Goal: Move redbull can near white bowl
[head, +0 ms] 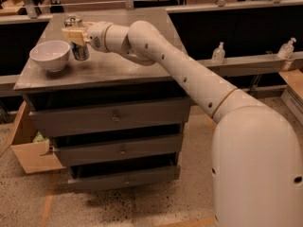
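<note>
**Can beside the bowl, release yet to come**

The claw (72, 34) is over the left part of the tabletop (123, 66), reached in from the right and closed across the upper half of the redbull can (81, 52). Its tan fingers grip the can's sides, and the can stands upright in their hold. The can is near the tabletop's left edge, somewhat towards the near-left corner, just beside the white bowl (49, 55) on the bowl's right. A narrow gap seems to separate the two. The bowl sits right way up, close to the left edge and somewhat towards its near end.

By my reading, the carrying is practically done, since the can is already close to the bowl. Whether its base rests on the tabletop or hangs a little above it I cannot tell. What is left is to set it down firmly, let go, and draw the claw away without knocking the can or nudging the bowl.
</note>
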`<state>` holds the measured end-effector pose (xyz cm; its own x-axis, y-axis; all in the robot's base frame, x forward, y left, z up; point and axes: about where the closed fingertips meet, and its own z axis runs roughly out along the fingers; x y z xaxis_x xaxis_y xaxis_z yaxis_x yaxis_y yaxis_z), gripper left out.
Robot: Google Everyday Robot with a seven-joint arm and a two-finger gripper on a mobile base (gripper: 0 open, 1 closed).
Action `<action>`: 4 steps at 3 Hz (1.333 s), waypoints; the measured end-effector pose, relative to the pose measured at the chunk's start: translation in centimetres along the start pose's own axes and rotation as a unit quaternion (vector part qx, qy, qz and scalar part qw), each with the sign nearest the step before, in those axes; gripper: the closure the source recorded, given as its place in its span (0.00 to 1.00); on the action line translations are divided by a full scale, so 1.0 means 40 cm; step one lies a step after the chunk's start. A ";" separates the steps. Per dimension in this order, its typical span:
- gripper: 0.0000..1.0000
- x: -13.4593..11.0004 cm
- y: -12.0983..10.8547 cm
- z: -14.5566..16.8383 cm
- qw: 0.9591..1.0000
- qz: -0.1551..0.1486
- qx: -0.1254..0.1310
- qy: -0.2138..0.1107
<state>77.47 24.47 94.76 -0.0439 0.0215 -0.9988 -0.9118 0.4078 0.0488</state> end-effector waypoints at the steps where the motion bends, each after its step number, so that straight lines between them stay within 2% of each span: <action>1: 0.98 0.025 0.009 -0.009 1.000 -0.005 0.004 0.007; 4: 0.30 0.041 0.019 -0.005 1.000 -0.023 0.003 -0.006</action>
<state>76.63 24.62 93.18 0.0042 0.0140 -0.9999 -0.9106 0.4133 0.0020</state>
